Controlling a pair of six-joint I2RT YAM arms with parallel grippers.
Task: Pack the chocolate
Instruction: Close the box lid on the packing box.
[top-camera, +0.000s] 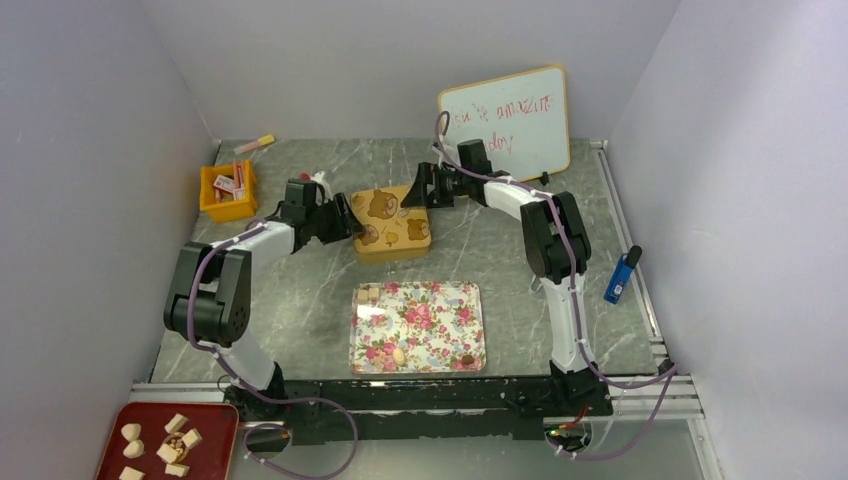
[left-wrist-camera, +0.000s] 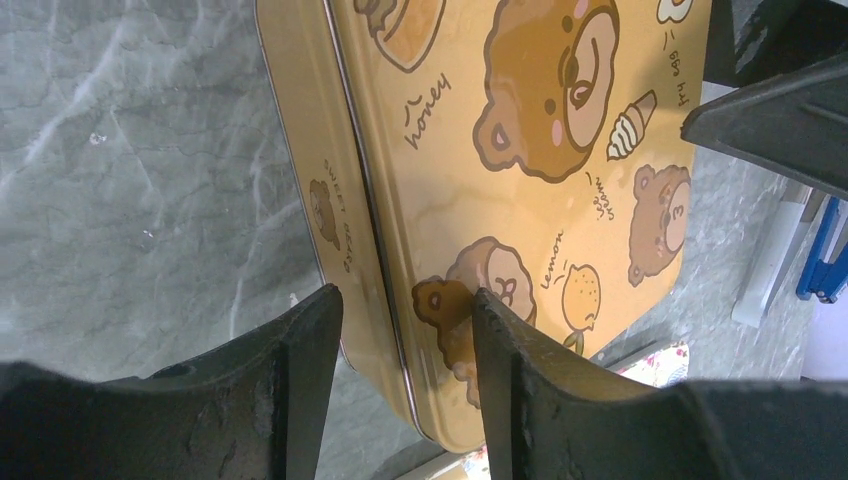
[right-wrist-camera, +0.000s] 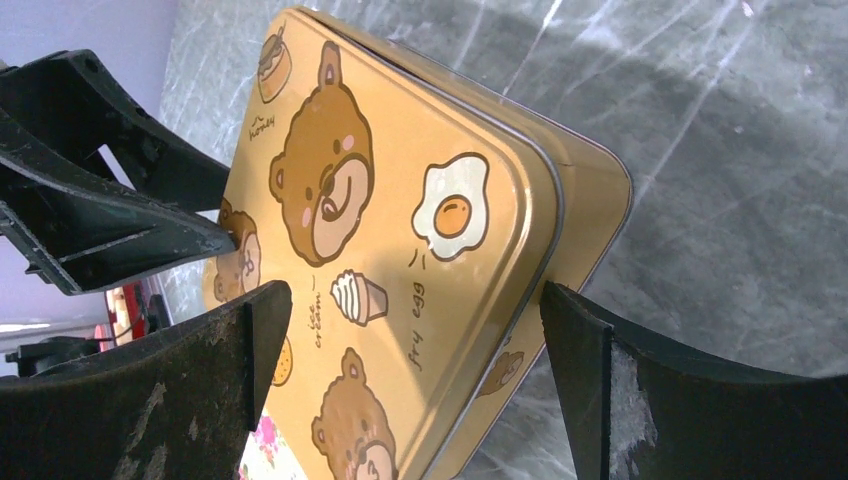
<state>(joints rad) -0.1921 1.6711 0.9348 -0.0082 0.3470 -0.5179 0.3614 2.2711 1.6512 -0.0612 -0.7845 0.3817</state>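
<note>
1. Chocolate (top-camera: 176, 424) lies in two places. A cluster of pale pieces sits on the red tray (top-camera: 212, 414) at the near left, past the near edge of the counter (top-camera: 300, 300). A few more lie on the floral tray (top-camera: 481, 330), near the middle. Neither tool holds any.
2. The left tool (left-wrist-camera: 405, 300) stands about half open, astride the left rim of the bear tin (left-wrist-camera: 520, 200). One finger is outside the side wall and the other over the lid. Whether the pads press the metal I cannot tell.
3. The right tool (right-wrist-camera: 410, 310) is spread as wide as it goes around the tin's far right corner, with a gap on both sides, and holds nothing.
4. The tin, its lid on, sits just beyond the floral tray, between the two tools.
5. The step in hand looks like opening the tin; packing has not begun.
6. The next move likely calls for a firm pinch on the lid's lip while the other tool steadies the base. Otherwise the slick tin may slide or lift whole.
</note>
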